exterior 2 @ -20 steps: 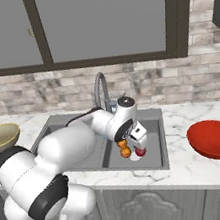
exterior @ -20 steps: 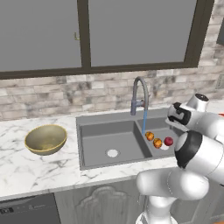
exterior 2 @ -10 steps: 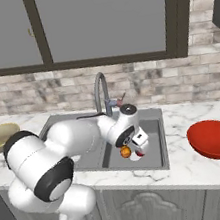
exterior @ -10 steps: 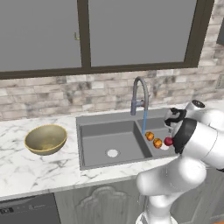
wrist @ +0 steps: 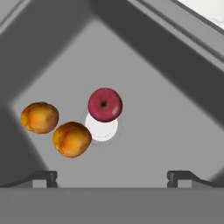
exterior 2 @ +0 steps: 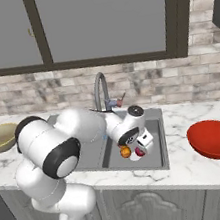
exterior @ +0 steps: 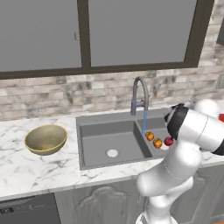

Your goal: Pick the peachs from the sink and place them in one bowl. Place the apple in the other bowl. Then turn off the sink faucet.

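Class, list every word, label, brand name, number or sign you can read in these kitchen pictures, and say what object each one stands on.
None: no readable text appears in any view.
The two peaches, the apple, the sink, the faucet, the tan bowl and the red bowl are all plain, without labels or marks.

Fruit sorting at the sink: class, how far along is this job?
Nothing looks done yet: both peachs and the apple lie in the sink, and water runs from the sink faucet. In hand: the open gripper hovers over the fruit. Left: filling the tan bowl and red bowl, shutting the faucet.
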You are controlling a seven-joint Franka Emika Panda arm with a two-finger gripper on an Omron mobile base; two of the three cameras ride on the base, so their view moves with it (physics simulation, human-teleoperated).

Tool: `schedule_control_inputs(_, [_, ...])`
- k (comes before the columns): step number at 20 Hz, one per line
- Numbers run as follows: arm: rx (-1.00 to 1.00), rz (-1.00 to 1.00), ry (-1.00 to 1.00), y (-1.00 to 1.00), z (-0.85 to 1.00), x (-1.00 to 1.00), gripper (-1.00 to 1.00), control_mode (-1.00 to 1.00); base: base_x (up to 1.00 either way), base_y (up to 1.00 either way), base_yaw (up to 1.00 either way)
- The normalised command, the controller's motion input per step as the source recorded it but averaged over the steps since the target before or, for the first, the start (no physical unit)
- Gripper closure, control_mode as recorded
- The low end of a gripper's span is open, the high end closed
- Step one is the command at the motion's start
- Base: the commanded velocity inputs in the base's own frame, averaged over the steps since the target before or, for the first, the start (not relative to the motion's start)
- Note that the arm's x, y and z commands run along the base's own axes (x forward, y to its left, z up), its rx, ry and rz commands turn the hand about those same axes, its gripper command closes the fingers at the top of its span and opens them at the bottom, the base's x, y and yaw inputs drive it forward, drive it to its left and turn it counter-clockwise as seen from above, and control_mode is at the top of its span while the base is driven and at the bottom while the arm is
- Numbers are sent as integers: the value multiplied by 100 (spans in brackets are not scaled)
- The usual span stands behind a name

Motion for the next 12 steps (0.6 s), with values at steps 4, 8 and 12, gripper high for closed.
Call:
schedule_control_inputs(4, [0,-1,0,0,-23,27,-100,-100,0,0,0])
schedule_control_inputs(8, [0,0,1,-5,-24,30,-100,-100,0,0,0])
schedule_control_inputs(12, [0,0,0,-3,-35,20,-100,-100,0,0,0])
